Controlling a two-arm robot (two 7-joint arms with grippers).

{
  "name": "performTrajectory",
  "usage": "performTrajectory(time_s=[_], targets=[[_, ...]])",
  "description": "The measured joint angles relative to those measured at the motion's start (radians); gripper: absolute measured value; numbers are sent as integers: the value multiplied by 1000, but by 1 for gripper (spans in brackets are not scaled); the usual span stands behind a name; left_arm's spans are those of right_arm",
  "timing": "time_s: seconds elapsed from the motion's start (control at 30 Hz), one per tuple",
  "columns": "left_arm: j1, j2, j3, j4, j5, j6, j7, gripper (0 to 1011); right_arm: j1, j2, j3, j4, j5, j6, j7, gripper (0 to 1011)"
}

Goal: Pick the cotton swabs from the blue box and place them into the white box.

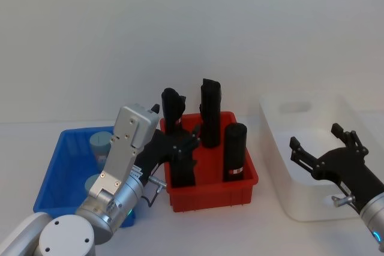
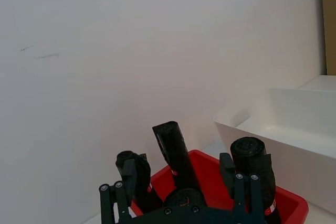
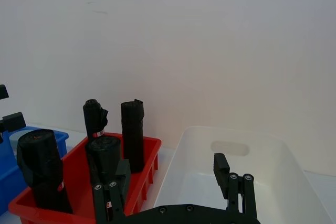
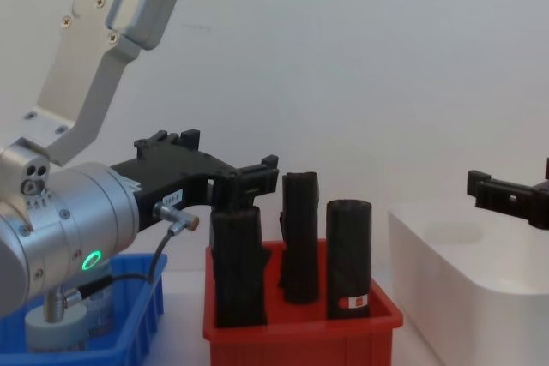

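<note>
Two cotton swabs jars with pale lids, one [image 1: 101, 142] farther back and one [image 1: 96, 182] nearer me, stand in the blue box [image 1: 63, 169] at the left. My left gripper [image 1: 185, 142] hangs open and empty, past the blue box's right side and over the red bin; in the left wrist view its fingers [image 2: 107, 203] stand wide apart. The white box [image 1: 300, 166] sits at the right. My right gripper [image 1: 324, 145] hovers open and empty above the white box's near part; the right wrist view shows its fingers [image 3: 233, 184] spread over the white box [image 3: 241, 153].
A red bin [image 1: 210, 187] holding several tall black rolls [image 1: 234, 151] stands between the blue and white boxes, close to both. The rolls rise well above its rim, right beside my left gripper. A plain white wall stands behind the table.
</note>
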Motion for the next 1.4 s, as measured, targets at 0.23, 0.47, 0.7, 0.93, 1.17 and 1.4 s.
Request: performTrajectory(time_s=[0.23, 0.47, 0.7, 0.93, 1.17, 1.4], targets=[[0, 0, 0, 0, 0, 0, 0, 1004, 0, 0, 0, 0, 0, 0, 0, 1001], [0, 0, 0, 0, 0, 0, 0, 1004, 0, 0, 0, 0, 0, 0, 0, 1002], [0, 0, 0, 0, 0, 0, 0, 1004, 0, 0, 0, 0, 0, 0, 0, 1001], [0, 0, 0, 0, 0, 0, 0, 1004, 0, 0, 0, 0, 0, 0, 0, 1002], [0, 0, 0, 0, 0, 0, 0, 1004, 0, 0, 0, 0, 0, 0, 0, 1002], [0, 0, 0, 0, 0, 0, 0, 1004, 0, 0, 0, 0, 0, 0, 0, 1002]])
